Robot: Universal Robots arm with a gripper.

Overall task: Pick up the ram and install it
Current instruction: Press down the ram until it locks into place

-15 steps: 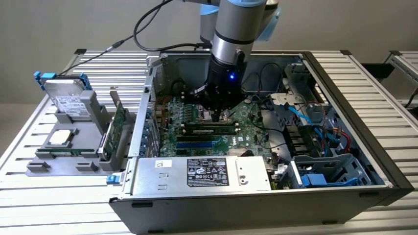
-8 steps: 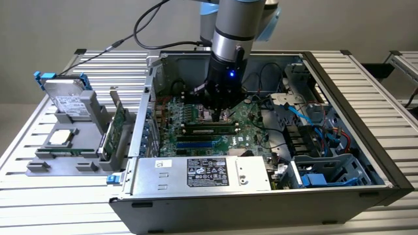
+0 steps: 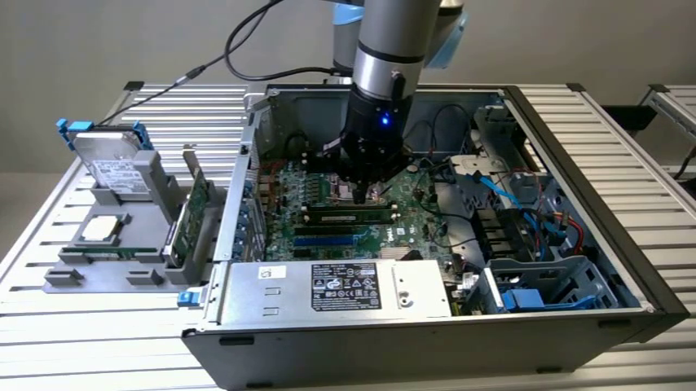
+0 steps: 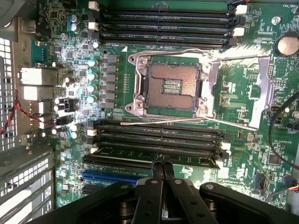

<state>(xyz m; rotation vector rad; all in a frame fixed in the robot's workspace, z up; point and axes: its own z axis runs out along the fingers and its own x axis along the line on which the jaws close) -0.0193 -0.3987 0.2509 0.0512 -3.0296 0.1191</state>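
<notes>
The ram (image 4: 156, 156) is a long green stick standing in one of the black memory slots on the motherboard, beside the open CPU socket (image 4: 170, 86). In the exterior view the ram (image 3: 348, 216) shows as a dark strip with a green edge inside the computer case. My gripper (image 4: 162, 169) is shut with its two fingertips pressed together and nothing between them. It hangs just over the ram's long edge, and I cannot tell whether it touches. In the exterior view the gripper (image 3: 364, 194) reaches down into the case from above.
A grey fixture (image 3: 65, 277) at the exterior view's left holds a silver hard drive with blue clips (image 3: 109, 159), a wide green expansion card (image 3: 196, 216) and a CPU (image 3: 100, 230). The power supply (image 3: 337, 289), case walls and cables (image 3: 511, 204) hem in the motherboard.
</notes>
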